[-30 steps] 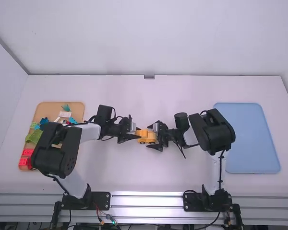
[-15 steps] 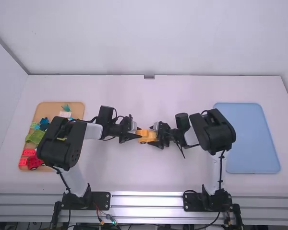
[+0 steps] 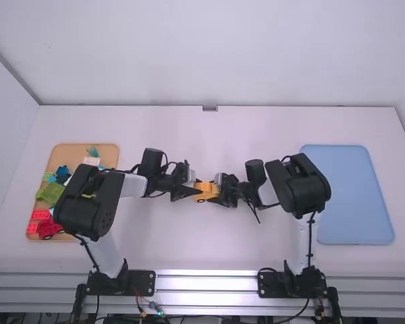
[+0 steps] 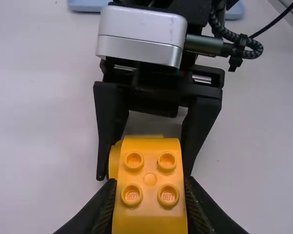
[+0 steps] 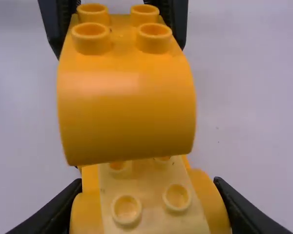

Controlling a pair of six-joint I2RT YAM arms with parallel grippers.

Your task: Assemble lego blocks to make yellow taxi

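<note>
Since the earlier frame, the left gripper (image 3: 198, 188) has barely moved. The left jaws pinch a curved yellow block (image 5: 127, 107); the right jaws clamp a yellow base (image 5: 154, 214) under it, between the tan tray (image 3: 85, 147) and blue tray (image 3: 354, 196).

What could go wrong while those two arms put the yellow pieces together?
The block in the left gripper partly hides the studs on the yellow car base, so it could be pressed on out of line. The right gripper pinches the base's sides; a hard push might make it slip. The two grippers are very close and could bump.
</note>
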